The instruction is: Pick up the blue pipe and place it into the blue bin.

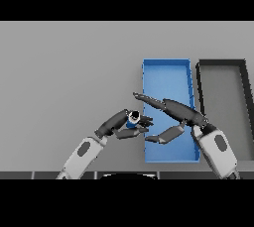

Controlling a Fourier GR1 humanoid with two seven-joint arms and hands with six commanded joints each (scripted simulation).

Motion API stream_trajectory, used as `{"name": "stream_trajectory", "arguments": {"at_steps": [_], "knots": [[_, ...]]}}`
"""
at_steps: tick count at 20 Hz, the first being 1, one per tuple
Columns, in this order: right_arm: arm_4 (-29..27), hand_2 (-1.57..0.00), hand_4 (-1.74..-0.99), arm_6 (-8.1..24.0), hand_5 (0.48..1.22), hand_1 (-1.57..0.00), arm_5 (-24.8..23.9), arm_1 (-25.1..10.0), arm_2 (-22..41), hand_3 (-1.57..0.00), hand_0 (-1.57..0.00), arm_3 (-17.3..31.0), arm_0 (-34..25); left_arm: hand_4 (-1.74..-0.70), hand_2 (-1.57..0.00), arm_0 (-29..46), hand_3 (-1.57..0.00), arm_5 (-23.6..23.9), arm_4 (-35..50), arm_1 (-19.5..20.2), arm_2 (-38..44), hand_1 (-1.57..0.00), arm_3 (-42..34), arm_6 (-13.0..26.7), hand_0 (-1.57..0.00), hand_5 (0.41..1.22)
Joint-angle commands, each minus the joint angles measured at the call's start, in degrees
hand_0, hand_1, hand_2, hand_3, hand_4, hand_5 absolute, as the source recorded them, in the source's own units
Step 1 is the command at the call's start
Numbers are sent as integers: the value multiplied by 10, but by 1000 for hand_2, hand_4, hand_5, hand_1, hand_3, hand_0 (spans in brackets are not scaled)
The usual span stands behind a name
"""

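The blue pipe point(133, 118) shows as a short blue tube with a pale open end, held just left of the blue bin point(166, 76). My left hand point(118, 123) comes up from the lower left and has its fingers curled round the pipe. My right hand point(181, 113) reaches in from the lower right over the bin's near half, fingers straight and pointing left toward the pipe, thumb spread below. It holds nothing.
A dark grey bin point(221, 67) stands right of the blue bin, not quite touching its side. The grey table point(64, 72) stretches to the left and back.
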Motion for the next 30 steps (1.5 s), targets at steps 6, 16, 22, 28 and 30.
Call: {"name": "stream_trajectory", "arguments": {"at_steps": [6, 16, 22, 28, 30], "knots": [[15, 1, -1192, 27, 514, 1, 26, 44, 51, 1, 1, 43, -67, -1476, -1571, -11, -1571, -30, 13, 0, 19, -1571, 13, -2, -1571, 1221], [29, -840, -1446, 52, 527, -836, 49, 101, 87, -662, -818, 116, -131, -1625, -1537, 9, -1163, -48, 10, -14, 25, -1571, 17, 11, -1571, 1221], [19, -1379, -1475, 18, 940, -1378, 39, 133, 88, -1295, -1374, 117, -120, -1711, -1562, 2, -1322, -50, 5, -24, 31, -1571, 15, -4, -1571, 1221], [7, -1521, -1490, 36, 1147, -1520, 47, 148, 77, -1499, -1519, 103, -100, -1733, -1558, -1, -1437, -49, -3, -27, 36, -1571, 18, -16, -1571, 1221], [4, -1539, -1493, 44, 1174, -1539, 45, 162, 77, -1525, -1538, 101, -87, -1734, -1563, 2, -1424, -50, -2, -26, 36, -1571, 19, -13, -1571, 1221]]}}
